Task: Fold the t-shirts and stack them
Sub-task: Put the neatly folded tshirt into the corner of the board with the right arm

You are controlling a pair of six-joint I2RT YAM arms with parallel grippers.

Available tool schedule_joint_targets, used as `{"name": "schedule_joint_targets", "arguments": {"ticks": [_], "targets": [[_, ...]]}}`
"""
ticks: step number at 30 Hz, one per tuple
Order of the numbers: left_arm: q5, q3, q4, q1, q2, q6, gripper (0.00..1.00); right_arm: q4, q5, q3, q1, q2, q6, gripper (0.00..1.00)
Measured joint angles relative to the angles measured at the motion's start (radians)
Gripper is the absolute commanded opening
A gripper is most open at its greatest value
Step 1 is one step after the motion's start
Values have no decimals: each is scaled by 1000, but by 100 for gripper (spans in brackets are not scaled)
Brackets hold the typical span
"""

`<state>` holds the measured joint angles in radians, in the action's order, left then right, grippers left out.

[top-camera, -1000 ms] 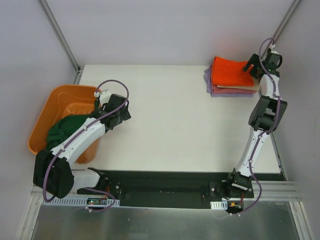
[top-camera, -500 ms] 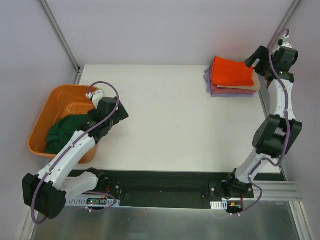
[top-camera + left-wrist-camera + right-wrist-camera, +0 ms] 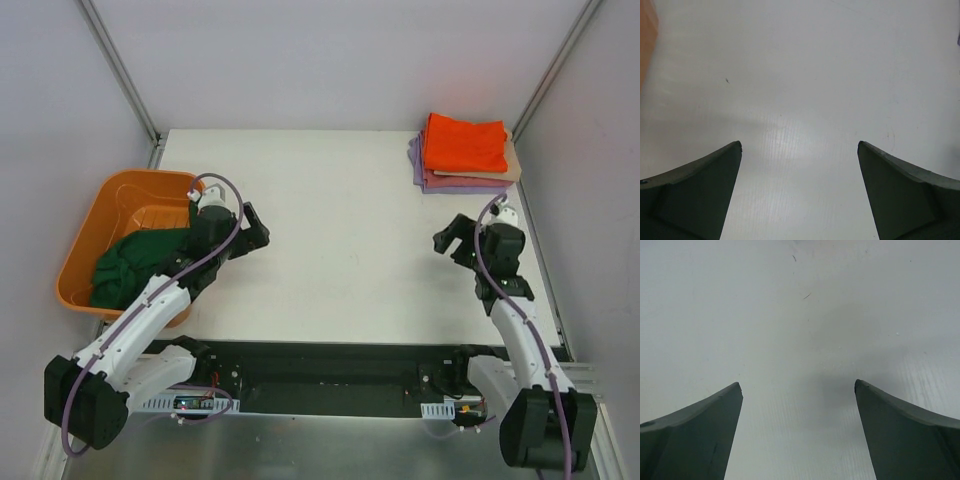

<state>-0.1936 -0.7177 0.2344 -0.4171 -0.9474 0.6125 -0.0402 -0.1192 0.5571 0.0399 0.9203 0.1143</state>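
Note:
Folded t-shirts lie stacked at the table's back right corner: a bright orange one [image 3: 463,144] on top, tan [image 3: 512,168], pink-red and lavender [image 3: 415,157] edges showing beneath. A crumpled dark green t-shirt [image 3: 125,265] lies in the orange tub [image 3: 115,195]. My left gripper [image 3: 256,229] hangs just right of the tub over bare table, open and empty [image 3: 800,145]. My right gripper [image 3: 451,238] is over the right side of the table, well in front of the stack, open with nothing between its fingers [image 3: 797,384].
The white table [image 3: 340,220] is ringed by grey walls with metal posts at the back corners. The tub sits off the table's left edge; a sliver of it [image 3: 645,30] shows in the left wrist view. A black rail runs along the near edge.
My right arm has drawn back from the stack to the near right part of the table. My left gripper has shifted and turned only slightly beside the tub.

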Motion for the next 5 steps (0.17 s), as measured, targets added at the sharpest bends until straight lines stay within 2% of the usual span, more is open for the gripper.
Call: {"name": "schedule_joint_targets", "arguments": {"ticks": [5], "targets": [[5, 14, -29, 0, 6, -3, 99, 43, 0, -117, -2, -142, 6, 96]]}}
